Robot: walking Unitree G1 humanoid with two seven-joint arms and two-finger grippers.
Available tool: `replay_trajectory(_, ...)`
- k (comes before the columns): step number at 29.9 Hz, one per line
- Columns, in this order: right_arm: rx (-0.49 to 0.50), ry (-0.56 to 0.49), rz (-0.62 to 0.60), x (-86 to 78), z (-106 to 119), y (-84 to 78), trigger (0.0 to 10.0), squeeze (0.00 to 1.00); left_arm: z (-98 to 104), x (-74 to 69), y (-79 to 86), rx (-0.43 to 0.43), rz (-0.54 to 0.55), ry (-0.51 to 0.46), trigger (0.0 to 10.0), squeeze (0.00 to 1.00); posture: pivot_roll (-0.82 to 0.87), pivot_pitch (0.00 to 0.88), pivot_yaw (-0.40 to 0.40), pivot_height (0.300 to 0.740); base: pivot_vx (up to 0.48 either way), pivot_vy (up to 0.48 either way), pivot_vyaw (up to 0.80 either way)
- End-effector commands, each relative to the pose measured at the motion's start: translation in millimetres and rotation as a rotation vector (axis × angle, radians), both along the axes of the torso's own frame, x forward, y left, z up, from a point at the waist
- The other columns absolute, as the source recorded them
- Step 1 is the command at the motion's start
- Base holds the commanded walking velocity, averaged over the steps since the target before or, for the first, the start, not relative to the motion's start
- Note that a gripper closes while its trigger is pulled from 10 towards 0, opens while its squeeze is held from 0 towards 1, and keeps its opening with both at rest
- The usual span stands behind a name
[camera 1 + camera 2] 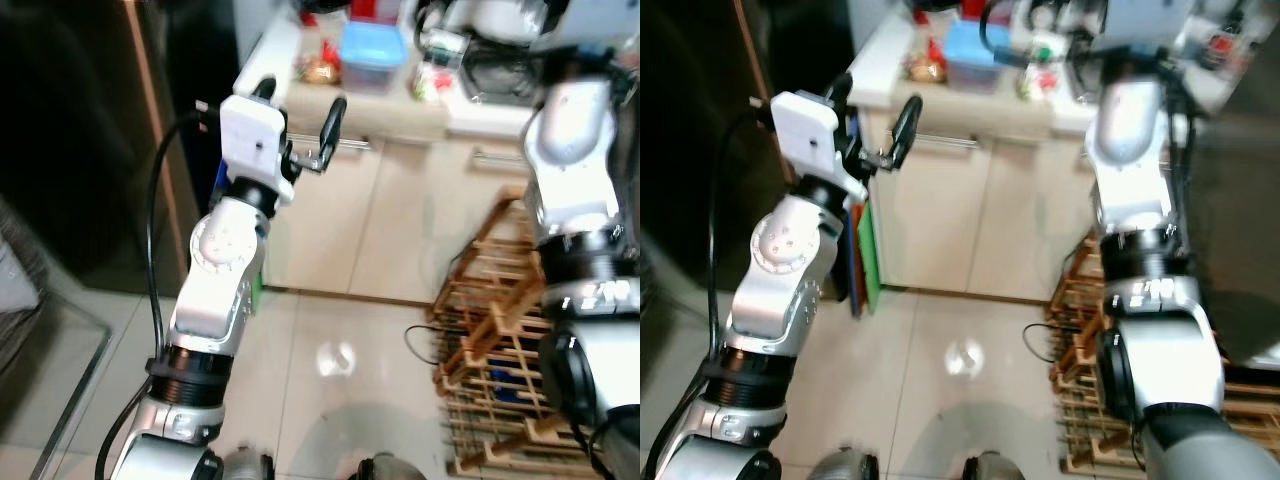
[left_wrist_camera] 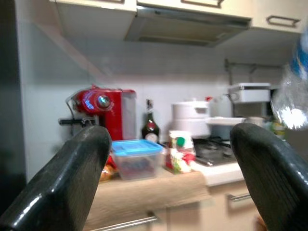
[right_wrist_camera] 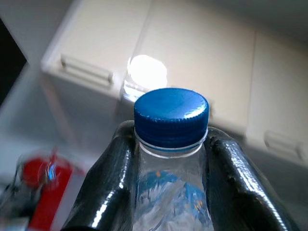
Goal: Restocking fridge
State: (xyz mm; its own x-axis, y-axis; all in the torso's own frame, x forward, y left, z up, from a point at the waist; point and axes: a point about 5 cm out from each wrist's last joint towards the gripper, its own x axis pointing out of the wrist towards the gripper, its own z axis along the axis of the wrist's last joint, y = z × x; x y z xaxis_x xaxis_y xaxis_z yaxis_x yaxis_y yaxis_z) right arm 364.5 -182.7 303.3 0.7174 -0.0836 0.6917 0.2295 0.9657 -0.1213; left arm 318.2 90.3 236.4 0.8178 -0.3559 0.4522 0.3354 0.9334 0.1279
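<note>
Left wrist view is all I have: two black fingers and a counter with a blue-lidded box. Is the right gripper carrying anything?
Observer: Yes. The right gripper is shut on a clear bottle with a blue cap, gripped just below the cap.
Operator: What's on the floor near me?
Observer: A wooden rack stands by the right arm, against the cream cabinet doors.
Operator: And to my left?
Observer: A tall dark surface rises beside the counter. The left gripper is open, raised at counter height.
</note>
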Motion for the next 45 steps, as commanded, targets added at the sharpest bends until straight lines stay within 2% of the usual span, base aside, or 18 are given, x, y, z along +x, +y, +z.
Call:
replay_trajectory(1,0.106,0.240,0.118,3.8,-39.1,1.2,0.0,0.00,1.2,-1.2,1.6,-0.036,0.002,0.014,10.0,0.00,-0.07,0.000,-0.048,0.740,0.000,0.000,0.00)
replay_trajectory(2,0.153,0.379,0.156,4.7,-65.7,2.0,0.0,0.00,-2.2,-1.7,3.0,-0.055,0.007,0.037,10.0,0.00,-0.08,0.000,-0.045,0.740,0.000,0.000,0.00)
replay_trajectory(3,0.182,0.461,0.179,4.0,-81.5,2.6,0.0,0.00,-4.4,-2.1,4.0,-0.066,0.010,0.051,10.0,0.00,-0.08,0.000,-0.044,0.740,0.000,0.000,0.00)
replay_trajectory(4,0.182,0.461,0.179,4.0,-81.5,2.6,0.0,0.00,-4.4,-2.1,4.0,-0.066,0.010,0.051,10.0,0.00,-0.08,0.000,-0.044,0.740,0.000,0.000,0.00)
replay_trajectory(6,0.203,0.701,0.238,-7.2,-130.9,4.0,0.0,0.00,-15.8,-4.9,10.1,-0.102,0.030,0.110,10.0,0.00,-0.08,0.000,-0.040,0.740,0.000,0.000,0.00)
replay_trajectory(7,0.198,0.772,0.258,-14.3,-146.3,4.5,0.0,0.00,-21.1,-6.8,12.8,-0.112,0.037,0.135,10.0,0.00,-0.09,0.000,-0.039,0.740,0.000,0.000,0.00)
replay_trajectory(8,0.162,0.830,0.266,-22.8,-160.7,4.5,0.0,0.00,-28.0,-9.8,15.2,-0.115,0.038,0.163,10.0,0.00,-0.09,0.000,-0.038,0.740,0.000,0.000,0.00)
replay_trajectory(9,0.162,0.830,0.266,-22.8,-160.7,4.5,0.0,0.00,-28.0,-9.8,15.2,-0.115,0.038,0.163,10.0,0.00,-0.09,0.000,-0.038,0.740,0.000,0.000,0.00)
replay_trajectory(10,0.115,0.872,0.272,-29.8,-170.8,4.5,0.0,0.00,-34.2,-13.1,16.8,-0.113,0.037,0.185,10.0,0.00,-0.09,0.000,-0.038,0.740,0.000,0.000,0.00)
replay_trajectory(12,0.088,0.900,0.256,-37.1,-178.7,0.2,0.0,0.00,-45.0,-17.8,18.2,-0.130,0.031,0.229,10.0,0.00,-0.09,0.000,-0.037,0.740,0.000,-0.330,0.00)
replay_trajectory(13,0.086,0.901,0.244,-38.9,-177.0,-2.8,0.0,0.00,-51.8,-19.5,17.5,-0.133,0.027,0.258,10.0,0.00,-0.11,0.000,-0.033,0.740,0.000,-0.480,0.00)
replay_trajectory(18,0.068,0.894,0.251,-40.2,-169.1,-1.6,0.0,0.00,-52.9,-21.7,12.1,-0.120,-0.008,0.260,10.0,0.00,-0.11,0.000,-0.032,0.740,0.000,-0.480,0.00)
replay_trajectory(22,0.060,0.883,0.270,-43.5,-166.1,3.3,0.0,0.00,-54.8,-23.2,12.5,-0.126,-0.016,0.280,10.0,0.00,-0.11,0.000,-0.027,0.740,0.000,0.000,0.00)
replay_trajectory(25,0.074,0.861,0.276,-45.8,-165.8,5.6,0.0,0.00,-52.7,-24.0,12.9,-0.068,-0.022,0.251,10.0,0.00,-0.10,0.009,-0.026,0.740,0.000,0.000,-0.34)
replay_trajectory(31,0.072,0.853,0.282,-49.8,-166.4,9.2,0.0,0.00,-52.5,-23.5,11.9,-0.064,-0.082,0.264,10.0,0.00,-0.10,0.016,-0.022,0.728,0.000,0.075,-0.49)
replay_trajectory(37,0.070,0.834,0.204,-52.0,-166.0,-4.5,0.0,0.00,-54.3,-21.6,9.6,-0.039,-0.082,0.266,10.0,0.00,-0.11,0.020,-0.025,0.724,0.000,0.229,-0.49)
replay_trajectory(43,0.112,0.797,0.085,-54.6,-164.2,-24.8,0.0,0.00,-55.2,-12.6,14.6,-0.072,-0.034,0.280,10.0,0.00,-0.12,0.021,-0.028,0.724,0.000,0.000,-0.56)
replay_trajectory(45,0.115,0.790,0.076,-54.7,-163.5,-26.5,0.0,0.00,-55.5,-11.3,15.8,-0.079,-0.027,0.285,10.0,0.00,-0.12,0.022,-0.026,0.724,0.000,0.000,-0.58)
